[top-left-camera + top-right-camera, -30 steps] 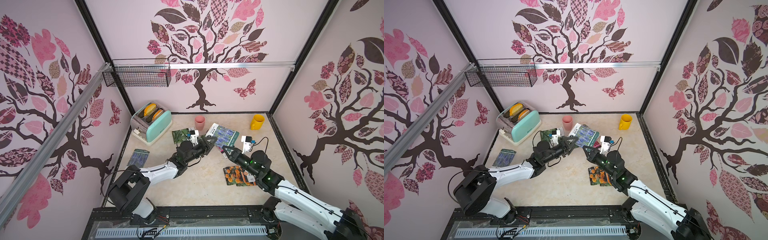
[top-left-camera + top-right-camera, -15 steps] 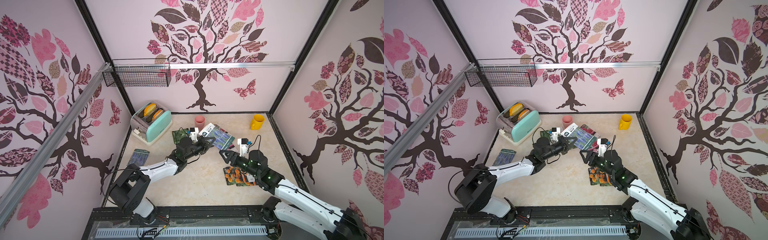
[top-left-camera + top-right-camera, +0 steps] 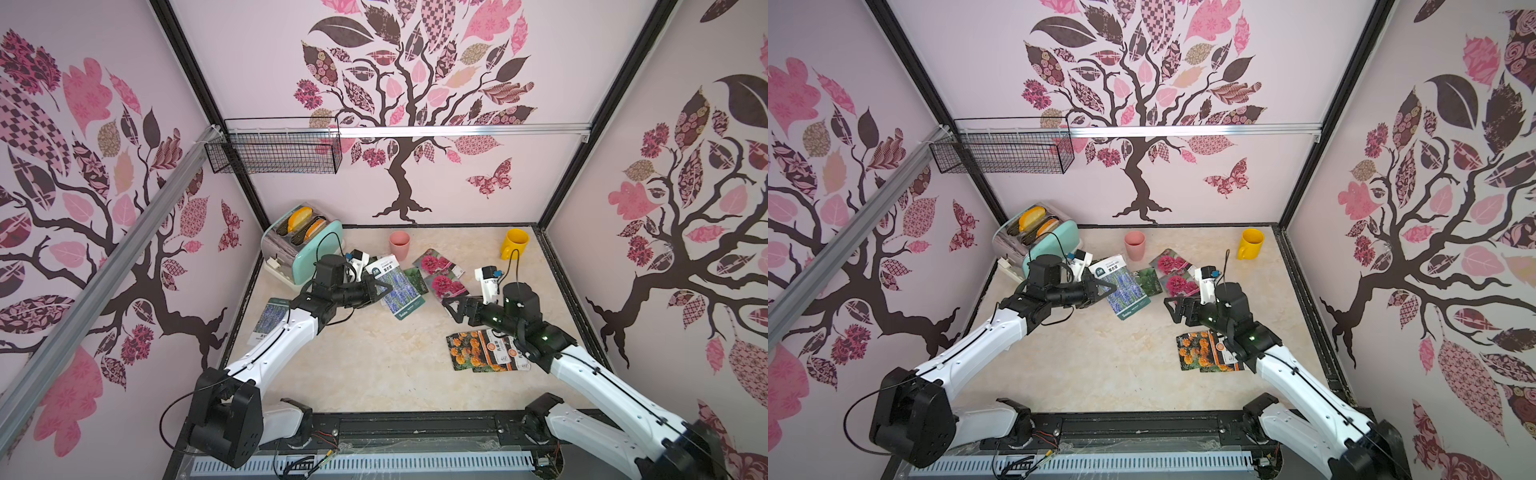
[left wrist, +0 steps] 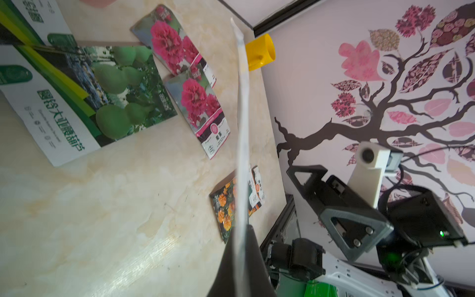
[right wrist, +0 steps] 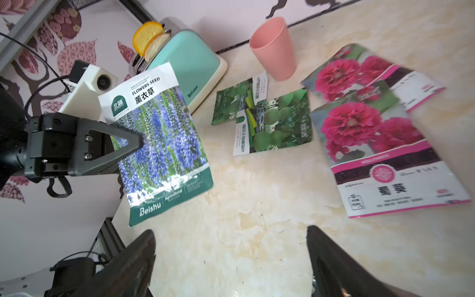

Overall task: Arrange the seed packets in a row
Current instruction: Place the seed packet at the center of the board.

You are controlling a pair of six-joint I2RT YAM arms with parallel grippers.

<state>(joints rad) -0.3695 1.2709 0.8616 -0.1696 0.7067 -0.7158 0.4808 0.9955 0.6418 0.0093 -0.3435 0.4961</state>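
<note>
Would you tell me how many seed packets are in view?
8: one lavender packet held by the left gripper, another lavender by the left wall, two gourd overlapping mid-table, two magenta right of them, two marigold front right. More could lie underneath.

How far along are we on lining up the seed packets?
Done: no row yet. In hand: left end effector grips one glossy purple lavender packet, lifted; right end effector is open, empty. Left: second lavender packet beside the left arm, plus overlapping green gourd, magenta flower and orange marigold pairs.

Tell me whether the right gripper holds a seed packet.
No, the right gripper has its jaws wide apart with nothing between them.
</note>
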